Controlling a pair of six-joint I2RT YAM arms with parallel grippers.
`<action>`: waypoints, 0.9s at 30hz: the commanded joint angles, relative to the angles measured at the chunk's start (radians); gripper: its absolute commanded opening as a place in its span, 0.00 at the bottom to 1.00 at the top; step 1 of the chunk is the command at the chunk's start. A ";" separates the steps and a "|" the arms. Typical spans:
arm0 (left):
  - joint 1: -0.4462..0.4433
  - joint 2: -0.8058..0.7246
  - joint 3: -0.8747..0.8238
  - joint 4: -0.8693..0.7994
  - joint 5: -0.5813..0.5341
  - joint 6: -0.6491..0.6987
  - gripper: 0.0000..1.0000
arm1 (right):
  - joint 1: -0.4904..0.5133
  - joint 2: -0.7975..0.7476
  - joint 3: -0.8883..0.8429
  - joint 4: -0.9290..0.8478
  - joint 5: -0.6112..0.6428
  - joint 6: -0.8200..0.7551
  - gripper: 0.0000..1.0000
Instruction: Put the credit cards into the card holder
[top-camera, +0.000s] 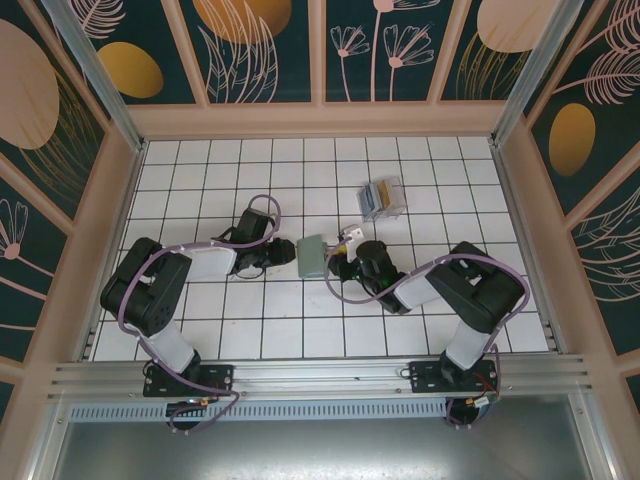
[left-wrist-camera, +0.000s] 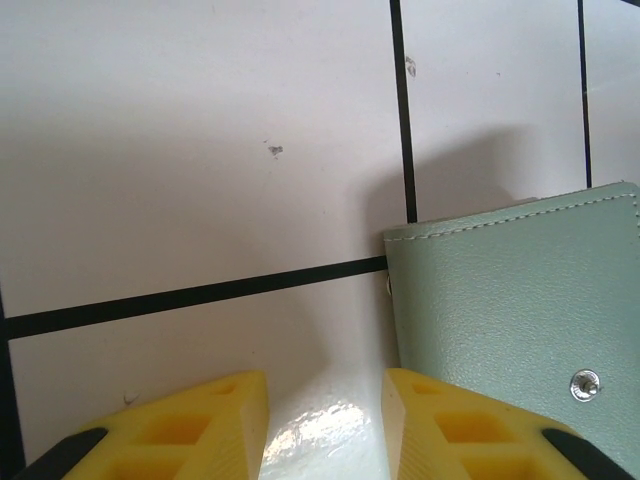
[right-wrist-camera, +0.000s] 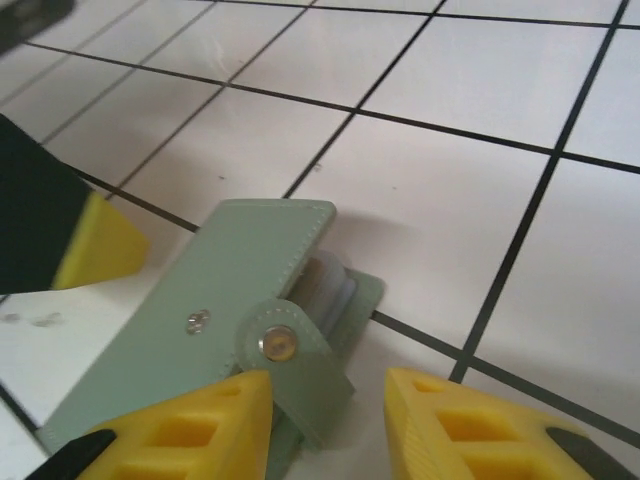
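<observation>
The sage-green card holder (top-camera: 313, 256) lies folded on the white tiled table between both grippers. Its snap strap (right-wrist-camera: 300, 365) hangs loose off the top cover. Pale grey and bluish layers (right-wrist-camera: 335, 287) show between the covers; whether they are cards or pockets I cannot tell. My right gripper (right-wrist-camera: 330, 378) is open around the strap, whose edge sits by the left finger (right-wrist-camera: 190, 425). My left gripper (left-wrist-camera: 325, 385) is open over bare tile, its right finger (left-wrist-camera: 450, 430) against the card holder's (left-wrist-camera: 520, 310) edge. The credit cards (top-camera: 383, 198), blue and orange-yellow, stand in a clear box farther back to the right.
Wooden walls with patterned panels ring the table (top-camera: 250, 340) on three sides. A metal rail (top-camera: 320, 375) runs along the near edge by the arm bases. The left gripper's yellow finger (right-wrist-camera: 95, 245) shows beside the card holder (right-wrist-camera: 200, 320).
</observation>
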 joint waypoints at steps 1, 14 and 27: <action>-0.022 0.031 0.032 0.020 -0.008 0.001 0.37 | -0.039 -0.076 -0.032 0.073 -0.138 0.086 0.37; -0.076 0.109 0.160 -0.074 -0.118 0.054 0.38 | -0.064 -0.160 0.150 -0.445 -0.242 0.403 0.43; -0.094 0.106 0.118 -0.058 -0.086 0.017 0.39 | -0.019 0.006 0.485 -1.037 -0.062 0.591 0.42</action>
